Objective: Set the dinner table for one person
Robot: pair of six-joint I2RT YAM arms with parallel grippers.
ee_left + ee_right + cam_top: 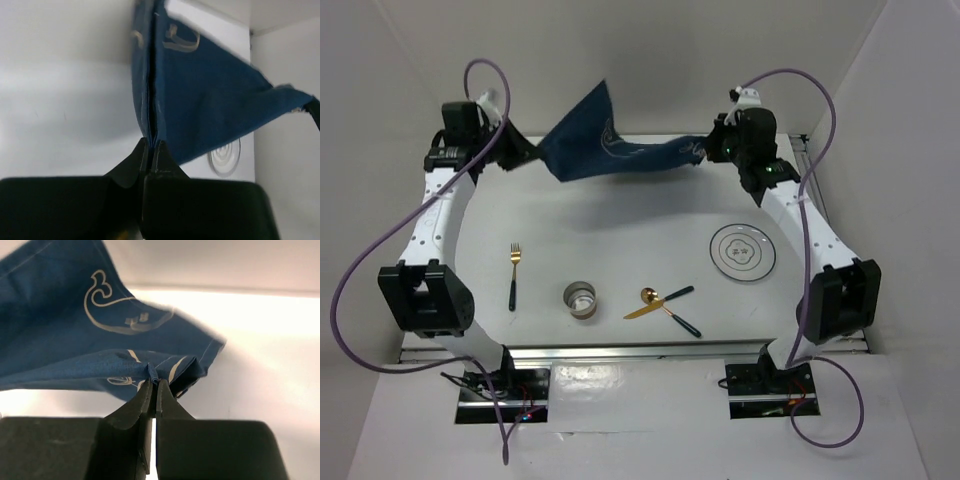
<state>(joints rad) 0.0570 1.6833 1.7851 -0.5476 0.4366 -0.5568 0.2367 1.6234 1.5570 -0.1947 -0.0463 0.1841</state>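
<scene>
The navy blue placemat (605,150) with white whale drawings hangs in the air over the far part of the white dinner table (620,225), stretched between both grippers. My left gripper (530,155) is shut on its left edge; in the left wrist view the gripper (150,145) pinches the cloth (200,100). My right gripper (705,150) is shut on its right edge; in the right wrist view the gripper (154,384) pinches a folded edge of the cloth (65,325). The cloth sags in the middle.
On the table lie a fork (515,275) at the left, a metal cup (581,298) near the front middle, a gold spoon (670,313) crossed with a gold knife (658,304), and a round plate (742,252) at the right, also in the left wrist view (225,157).
</scene>
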